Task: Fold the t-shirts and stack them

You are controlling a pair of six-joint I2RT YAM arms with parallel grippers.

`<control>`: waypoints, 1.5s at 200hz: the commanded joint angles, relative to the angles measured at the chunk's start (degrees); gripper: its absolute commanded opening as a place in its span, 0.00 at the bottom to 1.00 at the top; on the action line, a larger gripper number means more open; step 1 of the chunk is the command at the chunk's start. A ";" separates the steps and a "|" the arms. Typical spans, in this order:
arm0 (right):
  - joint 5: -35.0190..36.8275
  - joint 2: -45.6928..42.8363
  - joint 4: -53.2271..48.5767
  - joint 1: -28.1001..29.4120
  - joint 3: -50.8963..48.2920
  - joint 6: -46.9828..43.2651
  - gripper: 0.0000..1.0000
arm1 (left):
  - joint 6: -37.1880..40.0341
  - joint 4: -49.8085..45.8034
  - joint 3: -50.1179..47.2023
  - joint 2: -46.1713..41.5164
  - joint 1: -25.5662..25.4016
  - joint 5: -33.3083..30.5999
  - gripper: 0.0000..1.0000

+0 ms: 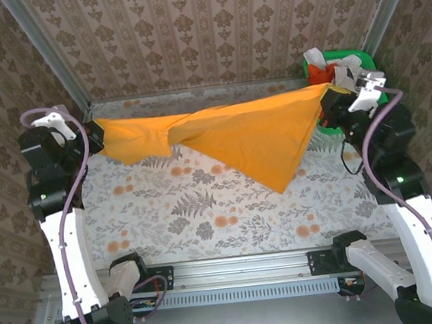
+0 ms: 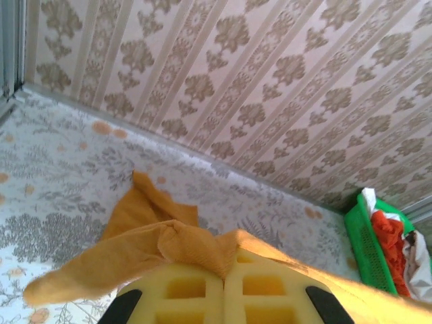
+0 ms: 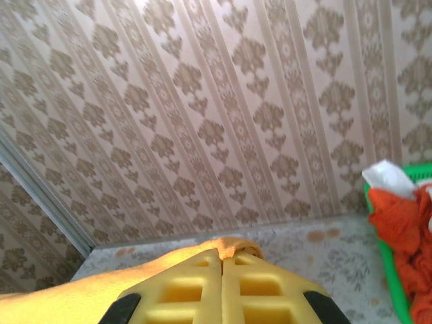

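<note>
Both my left gripper (image 2: 223, 273) and right gripper (image 3: 221, 262) pinch the mustard-orange t-shirt (image 1: 252, 139) stretched mid-frame, unfolded; other t-shirts (image 1: 320, 70), seemingly untouched, wait in the green basket (image 1: 359, 56) upper right.

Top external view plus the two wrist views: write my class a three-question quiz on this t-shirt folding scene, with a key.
1. Multiple choice: how is the mustard-orange t-shirt held?
A) pinched by the left gripper and the right gripper, stretched between them
B) by the left gripper alone
C) lying folded flat, untouched
2. True or false: the green basket stands at the far left corner of the table.
3. Fill in: besides white cloth, the basket holds a ___ t-shirt.
Key: 1 A; 2 false, it stands at the far right corner; 3 red-orange, the red-orange t-shirt.
</note>
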 commanded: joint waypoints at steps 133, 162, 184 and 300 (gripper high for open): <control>1.50 30.55 8.53 -0.43 14.25 -10.24 0.00 | -3.31 9.92 14.49 24.78 -0.81 -6.07 0.00; -1.10 40.77 11.04 -0.67 21.89 -7.28 0.00 | -4.17 10.16 26.19 35.71 -1.73 -5.92 0.00; -2.20 43.60 14.05 -0.11 23.61 -4.56 0.00 | -4.91 9.31 35.71 40.19 -1.79 -5.80 0.00; -3.15 15.90 10.75 0.63 12.30 -3.34 0.00 | -1.83 6.62 26.19 18.55 -0.24 -5.80 0.00</control>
